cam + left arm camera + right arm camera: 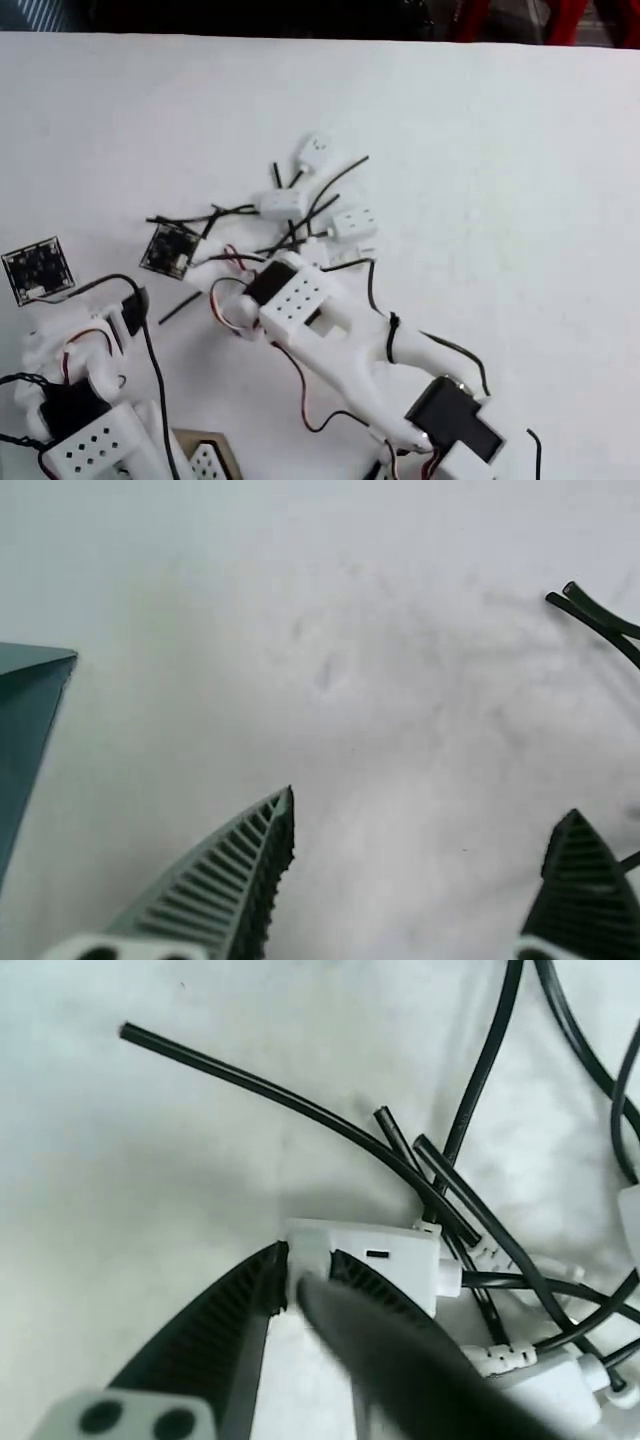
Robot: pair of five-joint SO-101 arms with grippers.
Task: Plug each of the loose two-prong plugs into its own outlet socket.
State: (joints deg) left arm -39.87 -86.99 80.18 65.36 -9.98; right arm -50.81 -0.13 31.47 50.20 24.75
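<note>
My right gripper (308, 1272) was clamped on the end of a white connector (370, 1260), a smooth, boxy moulded piece with a small dark slot on its face. It lay on the table (520, 150) at the near edge of a tangle of thin, glossy black cords (300, 1110), some with ribbed white collars. Three more white blocks (350, 222) sat just beyond, so room there was tight. The far and right parts of the matte white top lay open up to its far edge. My left gripper (430, 815) stood apart, its ribbed dark fingers (240, 870) over bare surface, with two cut cord ends (590, 610) near one side. Two black square camera boards sat on my arms, one on each.
</note>
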